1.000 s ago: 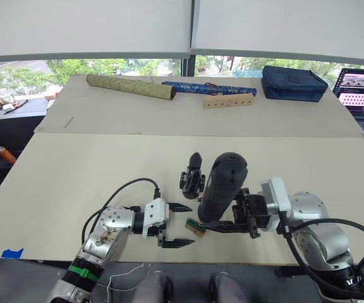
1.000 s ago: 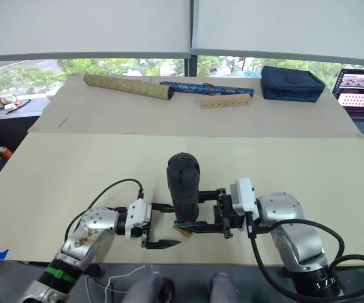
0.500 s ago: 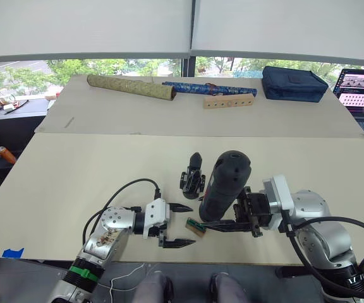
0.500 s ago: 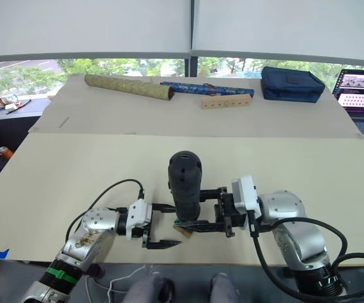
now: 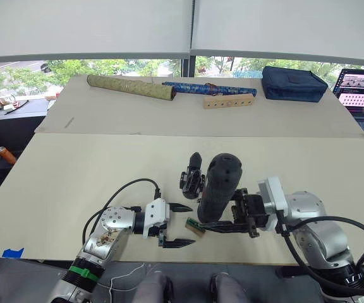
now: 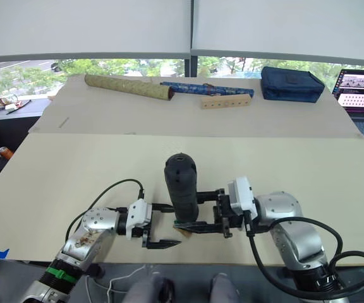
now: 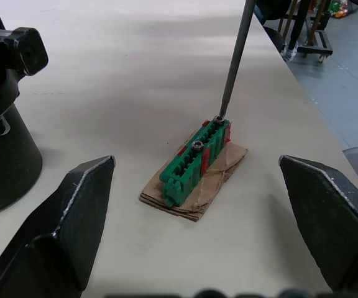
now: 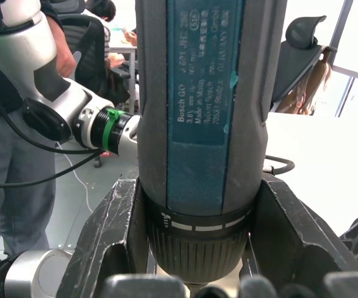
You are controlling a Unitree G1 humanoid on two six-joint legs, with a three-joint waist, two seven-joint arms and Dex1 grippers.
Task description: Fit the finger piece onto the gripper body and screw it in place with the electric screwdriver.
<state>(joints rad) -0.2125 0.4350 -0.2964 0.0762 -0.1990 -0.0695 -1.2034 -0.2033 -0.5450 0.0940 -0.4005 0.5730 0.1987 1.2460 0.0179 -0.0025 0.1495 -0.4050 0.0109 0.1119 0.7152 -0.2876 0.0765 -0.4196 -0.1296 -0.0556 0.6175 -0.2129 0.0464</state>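
The right gripper (image 5: 223,218), clamped on the upright screwdriver (image 5: 218,187), sets its bit (image 7: 234,59) on a screw in the green holder (image 7: 194,162); the left gripper (image 5: 177,224) gapes empty beside.

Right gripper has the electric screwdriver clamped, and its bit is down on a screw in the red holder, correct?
Not quite: the holder is green, as the left wrist view shows. The rest holds: the right gripper clamps the electric screwdriver, bit on a screw.
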